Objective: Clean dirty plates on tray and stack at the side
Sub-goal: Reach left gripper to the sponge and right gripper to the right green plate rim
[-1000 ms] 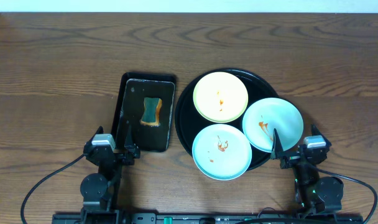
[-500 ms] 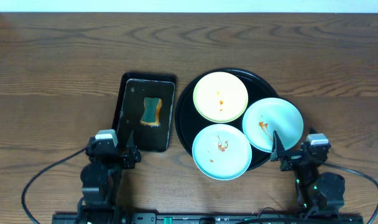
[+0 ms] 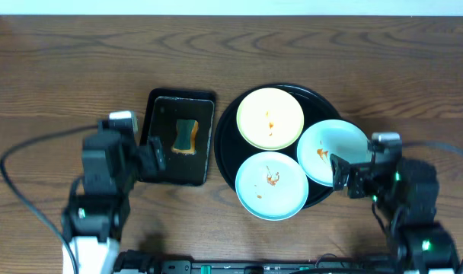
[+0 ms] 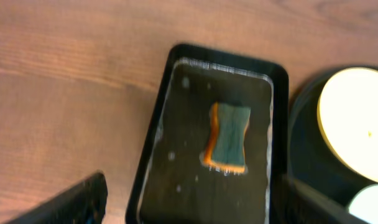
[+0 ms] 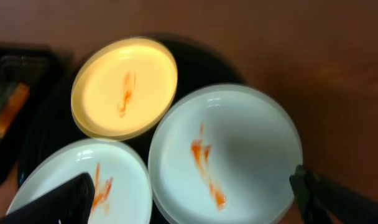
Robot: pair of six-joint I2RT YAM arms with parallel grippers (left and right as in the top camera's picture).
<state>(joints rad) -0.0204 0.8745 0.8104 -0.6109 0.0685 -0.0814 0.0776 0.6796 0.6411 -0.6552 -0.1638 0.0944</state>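
Wood-grain table [image 3: 64, 68] underneath, seen from the fixed top view. Nearest the bases: both arms up off rest and pushed forward versus a second ago. Puts left gripper [image 3: 152, 157] over the near-left edge of the sponge tray [image 3: 161, 114], jaws spread wide, holding nothing. Puts right gripper [image 3: 340, 172] at the near rim of the right mint-blue plate [image 3: 338, 144], jaws likewise spread, empty. No contact with the rim yet. Reads as approach phase only: sponge pickup on the left, plate pickup on the right. No cleaning started.

Next out: near mint-blue plate [image 3: 271, 185], overhanging the front rim of the black tray [image 3: 224, 144], orange-red squiggle mid-plate. Beside it the right mint-blue plate, lapping over the tray's right rim and slightly over both neighbours, smear left of centre. Then the sponge [image 3: 186, 135], green face up over an orange layer, lying mid sponge tray, wet specks around it. Farthest: pale yellow plate [image 3: 270, 118], at the back of the tray, small smear at centre.

All three plates unmoved, all dirty, all on the tray. Probably needs next: a square close on the sponge, and a rim pinch without dragging the neighbours. Risk: overlapped plates shifting together.
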